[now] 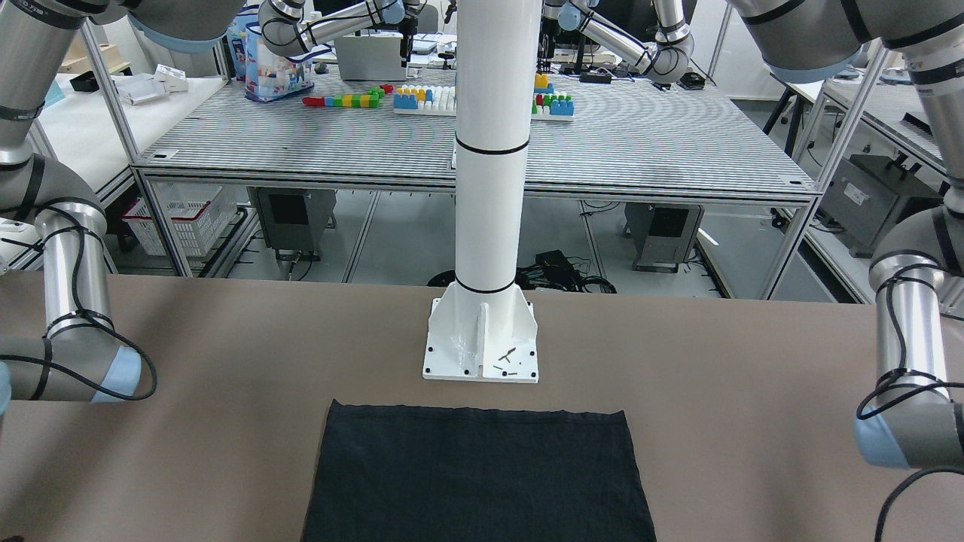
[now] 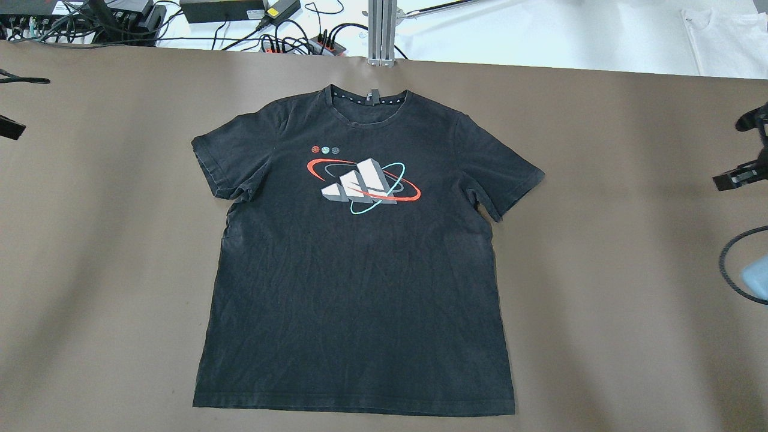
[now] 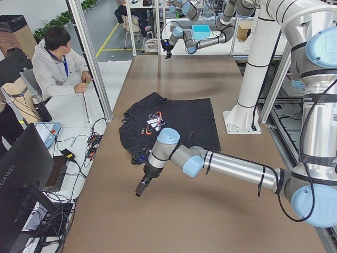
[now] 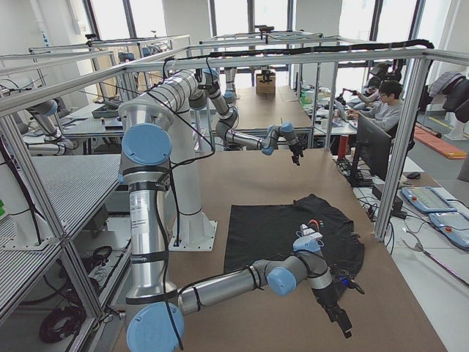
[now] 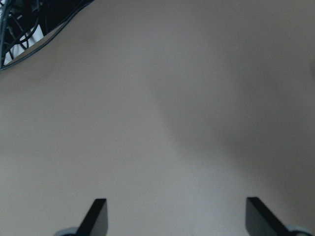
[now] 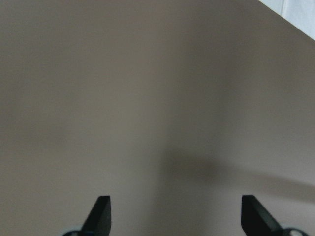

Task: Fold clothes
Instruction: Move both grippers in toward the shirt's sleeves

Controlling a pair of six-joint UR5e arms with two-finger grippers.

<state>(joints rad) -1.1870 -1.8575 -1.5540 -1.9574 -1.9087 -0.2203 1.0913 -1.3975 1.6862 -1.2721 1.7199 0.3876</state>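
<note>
**Black shirt lay flat, both pincers wide apart**

Brown cloth covered the desk [image 2: 600,270], which carried everything. The shirt [image 2: 354,288] lay at the middle of the desk, spread flat and face up with both short sleeves out. Its collar pointed away from the robot and its hem lay near the base of the white pillar [image 1: 489,150], not touching it. The left arm [image 3: 210,163] and the right arm [image 4: 242,282] each reached out low over bare desk, one on either side, well apart from the shirt. The left pincer [image 5: 177,216] had its fingers spread wide with nothing between them. The right pincer [image 6: 174,214] stood the same, over bare desk. A white, red and teal print [image 2: 363,183] sat on the shirt's chest.
</note>
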